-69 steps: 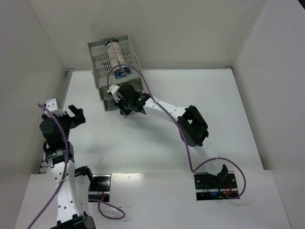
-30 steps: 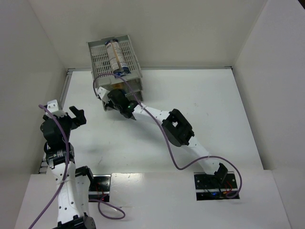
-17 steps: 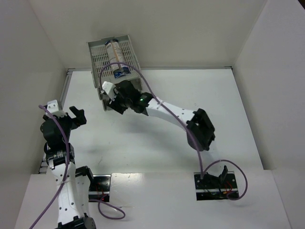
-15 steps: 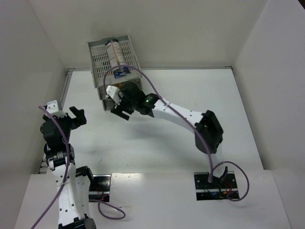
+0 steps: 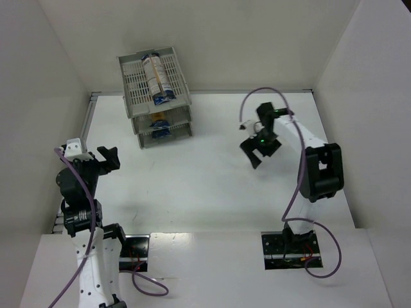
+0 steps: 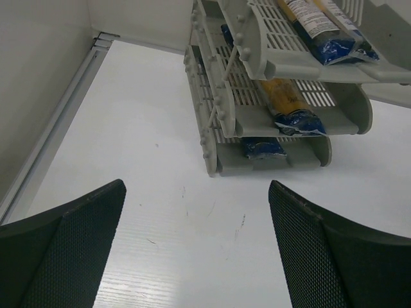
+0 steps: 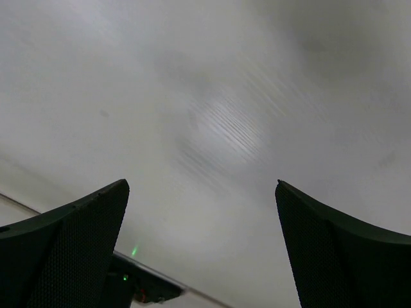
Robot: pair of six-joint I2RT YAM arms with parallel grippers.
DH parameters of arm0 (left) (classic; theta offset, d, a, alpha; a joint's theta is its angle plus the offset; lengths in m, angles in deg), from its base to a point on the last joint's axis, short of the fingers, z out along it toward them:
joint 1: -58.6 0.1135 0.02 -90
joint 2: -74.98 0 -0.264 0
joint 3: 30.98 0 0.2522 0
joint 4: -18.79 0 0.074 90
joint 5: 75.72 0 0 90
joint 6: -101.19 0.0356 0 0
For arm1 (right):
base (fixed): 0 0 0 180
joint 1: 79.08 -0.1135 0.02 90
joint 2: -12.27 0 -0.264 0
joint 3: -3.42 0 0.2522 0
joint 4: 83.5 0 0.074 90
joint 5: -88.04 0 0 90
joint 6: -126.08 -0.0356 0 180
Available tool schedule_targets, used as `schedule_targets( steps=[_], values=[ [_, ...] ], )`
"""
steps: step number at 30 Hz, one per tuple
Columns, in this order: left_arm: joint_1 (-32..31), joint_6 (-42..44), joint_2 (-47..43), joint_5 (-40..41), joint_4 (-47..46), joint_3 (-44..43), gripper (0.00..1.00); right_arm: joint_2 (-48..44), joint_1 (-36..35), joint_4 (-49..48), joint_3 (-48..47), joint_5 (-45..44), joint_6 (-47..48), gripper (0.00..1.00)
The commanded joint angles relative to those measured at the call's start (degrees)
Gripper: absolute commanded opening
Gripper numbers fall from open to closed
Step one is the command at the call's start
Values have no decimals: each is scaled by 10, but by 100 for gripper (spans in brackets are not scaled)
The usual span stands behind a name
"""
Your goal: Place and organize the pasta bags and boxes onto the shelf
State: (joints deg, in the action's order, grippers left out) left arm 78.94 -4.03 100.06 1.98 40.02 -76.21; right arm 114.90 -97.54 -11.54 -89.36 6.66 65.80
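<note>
Currently three pasta packets (image 5: 156, 76) lie one per tier in the grey shelf (image 5: 135, 80), while the left end effector (image 5: 106, 157) and right end effector (image 5: 260, 149) both gape wide, holding nothing.

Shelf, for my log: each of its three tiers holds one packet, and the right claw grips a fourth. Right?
No. The right claw is open and empty, as the right wrist view shows. The shelf does hold a top packet, middle packet and bottom packet.
</note>
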Motion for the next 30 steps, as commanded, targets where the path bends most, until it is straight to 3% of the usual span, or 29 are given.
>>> schedule_targets(
  steps=[1,8,13,18,30],
  values=[
    [-11,-4,-22,-9,-31,10,99,-73,96,97,-13,25,4,100],
    [-29,1,-47,18,-31,15,99,-98,235,162,5,64,-32,100],
    [-41,1,-57,18,-31,15,99,-128,336,142,55,60,-48,100],
    [-46,6,-57,18,-31,15,99,-223,343,101,60,33,-87,100],
    [-57,6,-57,24,-25,15,99,-314,343,75,86,57,-120,100]
  ],
)
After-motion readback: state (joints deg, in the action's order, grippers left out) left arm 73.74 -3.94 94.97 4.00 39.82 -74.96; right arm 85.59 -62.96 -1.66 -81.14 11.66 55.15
